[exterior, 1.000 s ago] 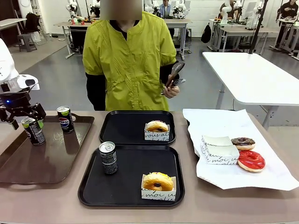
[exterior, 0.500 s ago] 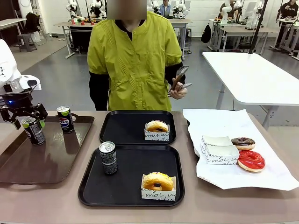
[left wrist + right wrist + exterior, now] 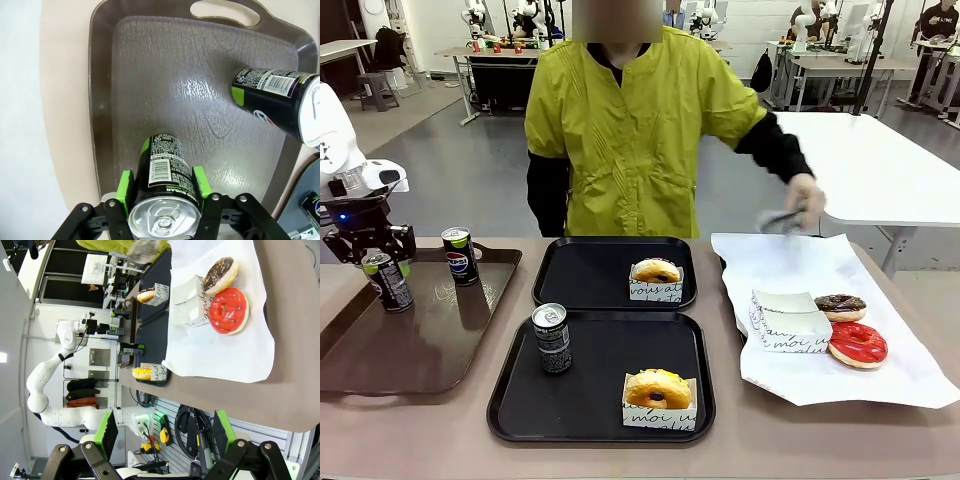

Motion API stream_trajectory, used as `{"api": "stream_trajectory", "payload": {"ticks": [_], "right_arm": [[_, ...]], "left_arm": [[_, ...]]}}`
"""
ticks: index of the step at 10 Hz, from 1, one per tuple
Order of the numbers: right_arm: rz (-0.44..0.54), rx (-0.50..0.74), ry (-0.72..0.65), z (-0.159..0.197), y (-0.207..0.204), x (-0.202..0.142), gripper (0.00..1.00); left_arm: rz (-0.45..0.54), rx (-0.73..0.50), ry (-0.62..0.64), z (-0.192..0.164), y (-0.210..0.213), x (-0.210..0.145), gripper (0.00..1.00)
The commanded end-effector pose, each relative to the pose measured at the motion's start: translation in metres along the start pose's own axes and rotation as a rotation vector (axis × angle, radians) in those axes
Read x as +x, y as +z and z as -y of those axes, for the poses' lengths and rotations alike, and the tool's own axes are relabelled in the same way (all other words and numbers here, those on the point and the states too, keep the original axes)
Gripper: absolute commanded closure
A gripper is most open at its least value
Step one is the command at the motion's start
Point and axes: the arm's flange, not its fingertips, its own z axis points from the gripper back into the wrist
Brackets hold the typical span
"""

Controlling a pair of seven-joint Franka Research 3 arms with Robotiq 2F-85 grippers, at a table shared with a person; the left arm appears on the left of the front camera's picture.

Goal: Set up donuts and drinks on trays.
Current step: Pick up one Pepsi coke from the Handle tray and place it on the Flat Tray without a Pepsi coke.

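The table (image 3: 410, 435) is shared with a person at the far side, whose hand (image 3: 807, 200) reaches with tongs (image 3: 775, 222) toward the white paper (image 3: 790, 262) on the right. That looks like a move to serve the loose donuts there.

The brown tray (image 3: 430, 345) on the left serves as the stock of drinks. The two black trays (image 3: 605, 372) in the middle are the places being set. The near one has a can (image 3: 552, 338) and a boxed yellow donut (image 3: 658, 390), so it looks complete. The far one has only a boxed chocolate donut (image 3: 657, 272) and needs a drink.

The left gripper (image 3: 384, 266) comes down from above and pinches an upright can (image 3: 166, 167) between its green pads, just under the silver top. Gripping high keeps the can vertical for carrying, probably to the far black tray. The can's base is still on the brown tray. A second can (image 3: 459, 256) stands near it.

On the paper an empty box (image 3: 788, 318) sits beside a chocolate donut (image 3: 840, 304) and a red donut (image 3: 858, 343), which touch each other.

The right gripper (image 3: 165, 436) hangs back with its jaws spread and holds nothing.
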Motion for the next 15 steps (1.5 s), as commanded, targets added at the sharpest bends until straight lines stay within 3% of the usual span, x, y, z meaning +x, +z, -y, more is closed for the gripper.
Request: {"api": "stream_trajectory", "payload": {"ticks": [1, 3, 5, 10, 12, 15], "right_arm": [[0.006, 0.022, 0.014, 0.000, -0.001, 0.000, 0.00], [0.006, 0.022, 0.014, 0.000, -0.001, 0.000, 0.00], [0.006, 0.022, 0.014, 0.000, -0.001, 0.000, 0.00], [0.006, 0.022, 0.014, 0.000, -0.001, 0.000, 0.00], [0.006, 0.022, 0.014, 0.000, -0.001, 0.000, 0.00], [0.006, 0.022, 0.014, 0.000, -0.001, 0.000, 0.00]], "left_arm": [[-0.006, -0.008, -0.015, -0.002, 0.004, 0.002, 0.81], [-0.006, -0.006, -0.007, -0.001, 0.008, -0.001, 1.00], [-0.052, -0.023, 0.007, 0.009, 0.031, -0.014, 1.00], [-0.086, -0.001, -0.026, 0.048, 0.146, -0.096, 1.00], [-0.084, -0.008, -0.054, 0.056, 0.162, -0.117, 1.00], [-0.086, 0.004, -0.055, 0.056, 0.171, -0.119, 1.00]]}}
